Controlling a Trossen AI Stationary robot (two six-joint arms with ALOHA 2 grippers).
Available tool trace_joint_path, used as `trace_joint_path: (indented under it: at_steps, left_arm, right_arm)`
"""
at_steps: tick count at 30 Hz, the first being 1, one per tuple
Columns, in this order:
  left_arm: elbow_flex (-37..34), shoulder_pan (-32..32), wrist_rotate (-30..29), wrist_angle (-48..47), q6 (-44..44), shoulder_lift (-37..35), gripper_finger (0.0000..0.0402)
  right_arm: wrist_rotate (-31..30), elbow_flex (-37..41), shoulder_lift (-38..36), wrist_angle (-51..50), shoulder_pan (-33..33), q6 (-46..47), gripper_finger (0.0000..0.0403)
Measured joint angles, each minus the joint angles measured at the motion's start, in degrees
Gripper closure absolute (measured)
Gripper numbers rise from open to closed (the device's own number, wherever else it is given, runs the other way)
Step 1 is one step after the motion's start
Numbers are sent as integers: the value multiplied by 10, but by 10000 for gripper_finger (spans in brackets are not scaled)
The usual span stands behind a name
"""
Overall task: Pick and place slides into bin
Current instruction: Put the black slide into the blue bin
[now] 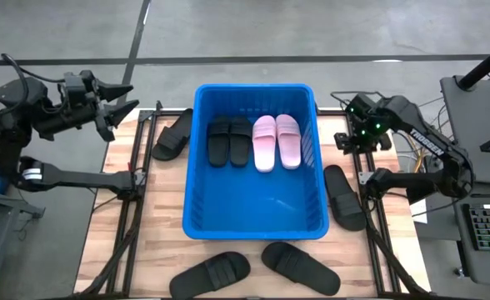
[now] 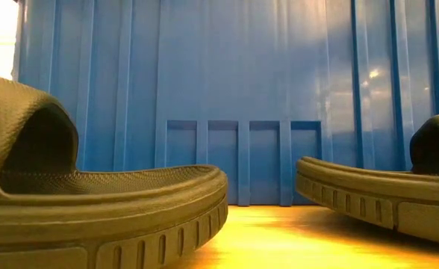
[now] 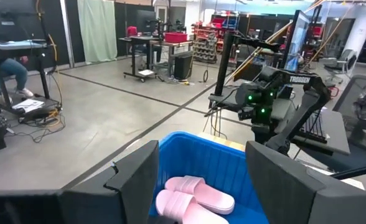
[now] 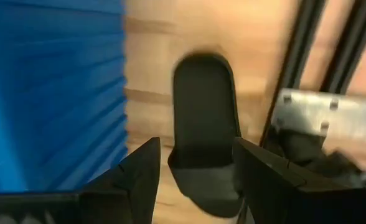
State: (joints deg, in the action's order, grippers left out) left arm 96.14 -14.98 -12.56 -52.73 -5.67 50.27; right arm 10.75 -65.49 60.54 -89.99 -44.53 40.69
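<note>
The blue bin (image 1: 256,162) stands mid-table, with two black slides (image 1: 229,140) and two pink slides (image 1: 276,142) lying soles down at its far end. More black slides lie flat on the table: one left of the bin (image 1: 173,135), one right of it (image 1: 345,196), and two at the near edge (image 1: 210,273) (image 1: 300,267). My right gripper (image 4: 195,168) is open and points down above the right-hand slide (image 4: 203,124), clear of it. My left gripper (image 1: 133,96) is open and raised at the table's far left, pointing level toward the bin.
The bin's right wall (image 4: 52,93) stands close beside the right-hand slide. The table's metal frame rails (image 1: 370,208) run along that slide's other side. In the low view, the two near slides (image 2: 100,202) (image 2: 384,194) lie in front of the bin's wall (image 2: 242,97).
</note>
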Motion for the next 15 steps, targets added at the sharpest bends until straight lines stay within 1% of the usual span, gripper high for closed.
trace_joint_path:
  at_steps: [4, 8, 12, 15]
  left_arm:
    - [0, 0, 0, -2, 0, 5, 176]
    - [0, 0, 0, -3, 0, 7, 176]
    - [0, 0, 0, -2, 0, 6, 176]
    - [0, 0, 0, -2, 0, 6, 176]
  right_arm:
    - [0, 51, -9, -1, 0, 64, 220]
    - [-3, 83, -7, 2, 0, 81, 229]
    - [-31, 111, -4, 35, 0, 87, 235]
    - [-33, 131, -4, 59, 0, 93, 239]
